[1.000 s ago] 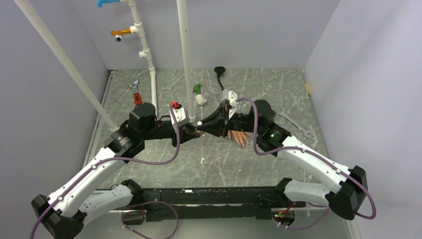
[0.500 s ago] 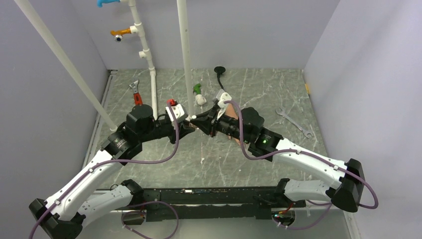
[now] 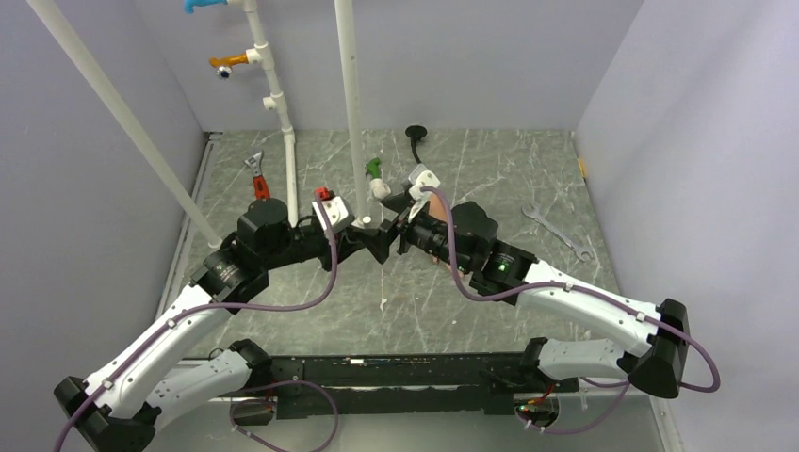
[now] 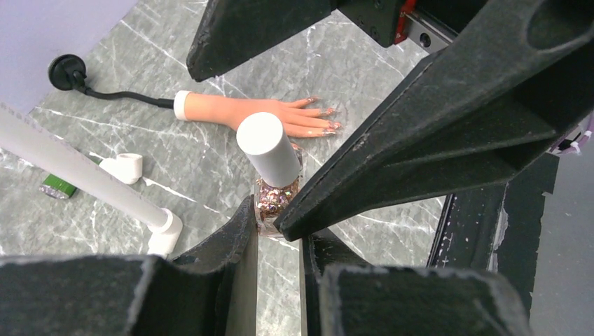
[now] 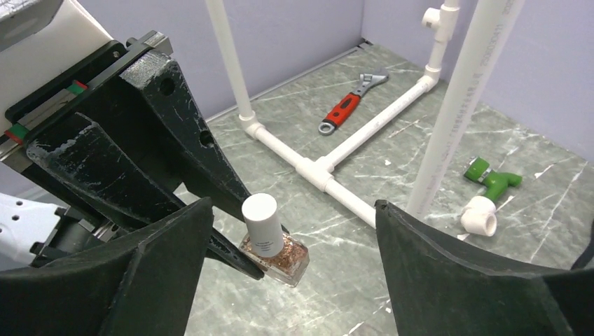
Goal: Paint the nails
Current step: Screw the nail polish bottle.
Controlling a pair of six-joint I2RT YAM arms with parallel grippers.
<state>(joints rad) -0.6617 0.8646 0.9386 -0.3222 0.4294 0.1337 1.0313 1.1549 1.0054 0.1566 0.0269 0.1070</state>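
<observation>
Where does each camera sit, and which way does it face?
Top external: overhead, behind; looks down on grey marbled table; both arms show.
Left wrist: behind the left gripper, shut on the white-capped glitter polish bottle; peach rubber mannequin hand beyond.
Right wrist: behind the open right gripper, facing that bottle.
Wrist views share the bottle.

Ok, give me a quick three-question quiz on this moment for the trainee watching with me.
1. True or false: the right hand is clamped on the white cap.
2. What grips the polish bottle? A) left hand B) right hand C) nothing, it stands free
3. Short answer: is the white cap on or off the polish bottle?

Key: 1 false, its jaws stand open either side; 2 A; 3 on.
</observation>
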